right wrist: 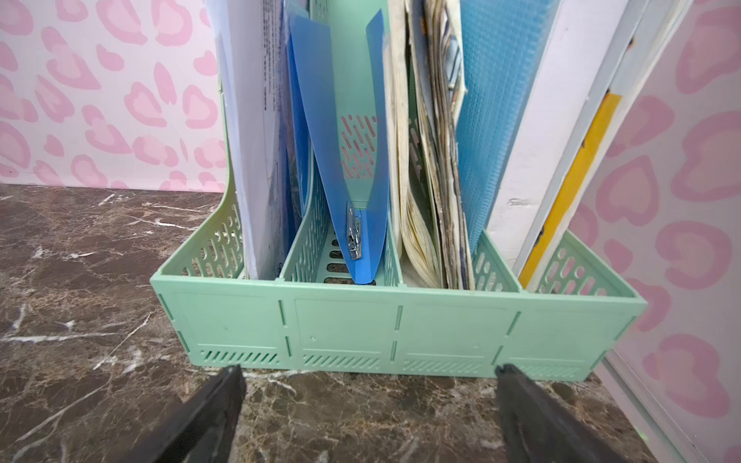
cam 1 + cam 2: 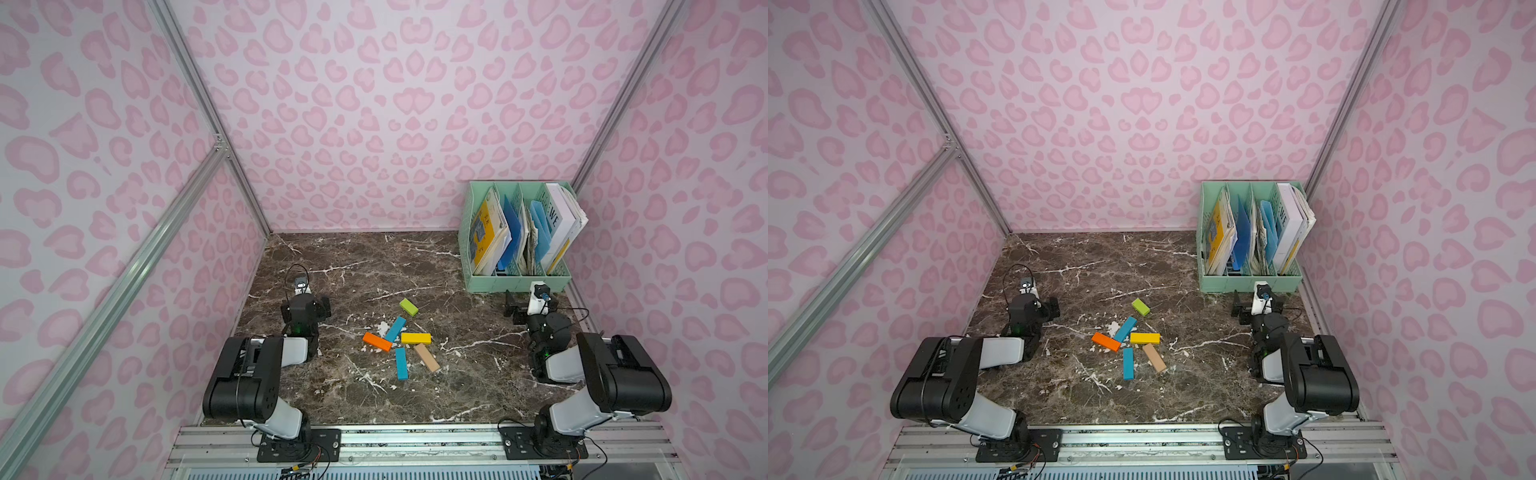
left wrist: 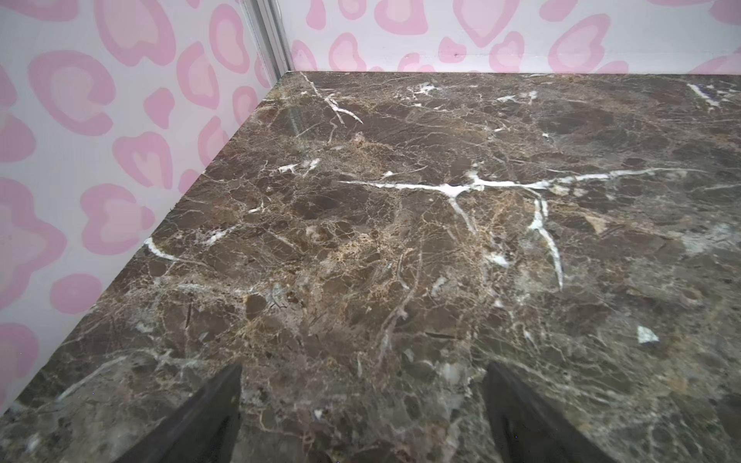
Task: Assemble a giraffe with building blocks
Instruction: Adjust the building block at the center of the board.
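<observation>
Six building blocks (image 2: 415, 338) lie scattered at the centre of the bench (image 2: 478, 374). The left hand (image 3: 363, 366) is spread, empty, near the left edge. The right hand (image 1: 369, 366) is spread, empty, just before the file rack (image 1: 341, 328) at the far right corner.

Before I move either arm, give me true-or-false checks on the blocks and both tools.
1. The left tool is open and empty. True.
2. The lime-green block touches the yellow block. False: the lime-green block lies apart from the yellow block.
3. The right tool points at the mint-green file rack. True.
4. The orange block sits in the file rack. False: the orange block lies on the marble table.
</observation>
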`<action>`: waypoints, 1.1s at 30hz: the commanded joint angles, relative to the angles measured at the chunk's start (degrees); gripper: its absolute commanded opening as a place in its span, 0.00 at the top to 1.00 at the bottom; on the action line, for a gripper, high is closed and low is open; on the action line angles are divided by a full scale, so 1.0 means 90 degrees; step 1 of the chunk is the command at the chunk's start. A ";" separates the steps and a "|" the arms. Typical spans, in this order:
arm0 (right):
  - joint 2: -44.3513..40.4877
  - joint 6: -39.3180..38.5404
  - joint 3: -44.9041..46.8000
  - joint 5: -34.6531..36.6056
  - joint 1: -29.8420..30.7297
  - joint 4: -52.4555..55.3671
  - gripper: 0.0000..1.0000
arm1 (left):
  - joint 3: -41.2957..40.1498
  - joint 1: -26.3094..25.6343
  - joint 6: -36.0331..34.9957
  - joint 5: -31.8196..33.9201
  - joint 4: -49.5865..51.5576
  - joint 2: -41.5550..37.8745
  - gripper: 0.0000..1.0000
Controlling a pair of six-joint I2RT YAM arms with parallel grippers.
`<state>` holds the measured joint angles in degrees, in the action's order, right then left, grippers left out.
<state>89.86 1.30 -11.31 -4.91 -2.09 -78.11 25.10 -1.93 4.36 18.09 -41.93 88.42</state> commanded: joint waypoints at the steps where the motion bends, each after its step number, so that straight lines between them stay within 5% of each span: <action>1: -0.0016 -0.0003 -0.0037 0.0047 0.0013 -0.0008 0.00 | 0.0043 0.0002 -0.0005 0.0012 -0.0221 0.0009 0.03; 23: -0.0006 0.0047 -0.0055 0.0102 0.0004 0.0015 0.00 | 0.0042 0.0012 0.0009 -0.0003 -0.0203 0.0002 0.01; 26: -0.0181 0.0012 0.0024 0.1505 0.0417 -0.0043 0.00 | 0.0102 0.0015 -0.0418 -0.0430 -0.0305 -0.0110 0.02; 27: -0.0449 -0.0020 0.0021 0.2274 0.0648 0.0166 0.00 | 0.0446 0.0010 -0.0550 -0.0788 0.0550 -0.0300 0.02; 29: -0.1126 -0.0208 -0.0224 0.2446 0.0840 0.1147 0.00 | 0.1616 -0.0022 -0.0713 -0.1468 0.2963 -0.0612 0.04; 33: -0.2118 -0.0259 -0.1458 0.3470 0.1697 0.3648 0.00 | 0.3550 -0.0725 -0.0376 -0.1339 0.5134 -0.0381 0.02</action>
<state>74.43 -0.21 -19.31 16.27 9.52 -62.00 50.09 -5.28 0.82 9.82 -16.36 84.07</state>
